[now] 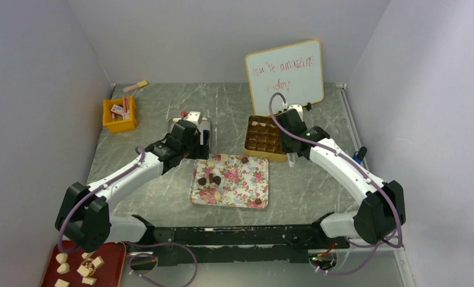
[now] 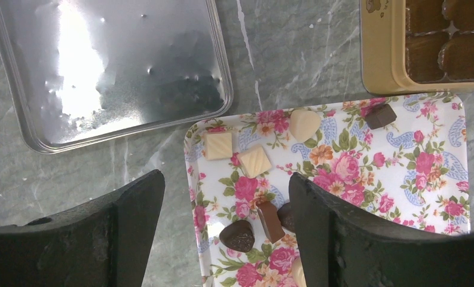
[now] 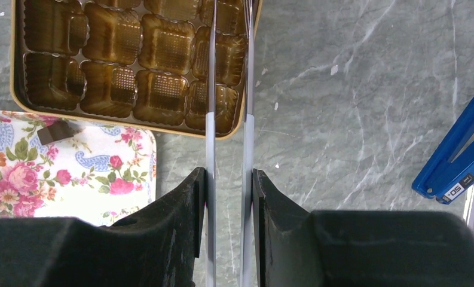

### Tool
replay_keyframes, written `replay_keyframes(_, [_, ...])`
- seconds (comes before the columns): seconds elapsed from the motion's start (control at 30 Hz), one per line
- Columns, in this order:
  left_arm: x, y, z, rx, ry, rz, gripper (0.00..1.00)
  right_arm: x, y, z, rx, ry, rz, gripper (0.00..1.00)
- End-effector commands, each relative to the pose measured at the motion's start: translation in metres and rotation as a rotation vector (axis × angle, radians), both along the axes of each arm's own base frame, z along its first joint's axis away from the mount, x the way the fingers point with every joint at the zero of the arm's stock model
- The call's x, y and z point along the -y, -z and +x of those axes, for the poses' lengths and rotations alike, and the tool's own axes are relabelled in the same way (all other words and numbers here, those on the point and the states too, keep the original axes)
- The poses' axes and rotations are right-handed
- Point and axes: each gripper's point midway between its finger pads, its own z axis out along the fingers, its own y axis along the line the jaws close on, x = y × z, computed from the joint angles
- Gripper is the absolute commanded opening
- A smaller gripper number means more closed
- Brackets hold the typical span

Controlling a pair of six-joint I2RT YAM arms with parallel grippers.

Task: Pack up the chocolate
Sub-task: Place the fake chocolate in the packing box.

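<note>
Right wrist: tongs point(image 3: 210, 143) cut off at frame top, over gold box point(image 3: 162, 45).

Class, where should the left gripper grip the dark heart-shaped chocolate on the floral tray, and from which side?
Probably across its curved sides, from straight above: the heart chocolate lies flat on the tray, low and small, with a brown bar close beside it.

Marbled table point(image 1: 306, 185) with floral tray point(image 1: 246, 179), gold box point(image 1: 261, 155), seemingly a tin lid point(image 2: 121, 66)

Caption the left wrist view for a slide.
Open left gripper hovers over a floral tray of chocolates, beside silver lid and gold box.
</note>
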Motion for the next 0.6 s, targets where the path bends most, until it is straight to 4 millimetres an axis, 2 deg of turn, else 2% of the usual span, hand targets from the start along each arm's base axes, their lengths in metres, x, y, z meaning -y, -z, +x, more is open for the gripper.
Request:
replay_keyframes(0.0, [0.002,-0.013,-0.001,0.031,-0.005,-0.034,0.80,-0.001,-0.015,0.010,0.071,-0.003,0.032,0.34])
replay_keyframes(0.2, [0.003,-0.015,-0.001,0.032,-0.007,-0.041,0.80,0.000,-0.017,0.011,0.074,-0.004,0.035,0.37])
replay_keyframes(0.37, [0.004,-0.017,0.000,0.035,-0.006,-0.043,0.80,0.000,-0.019,0.010,0.079,-0.005,0.044,0.36])
replay_keyframes(0.57, [0.003,-0.017,-0.001,0.034,-0.009,-0.041,0.80,0.001,-0.026,0.010,0.095,-0.012,0.052,0.23])
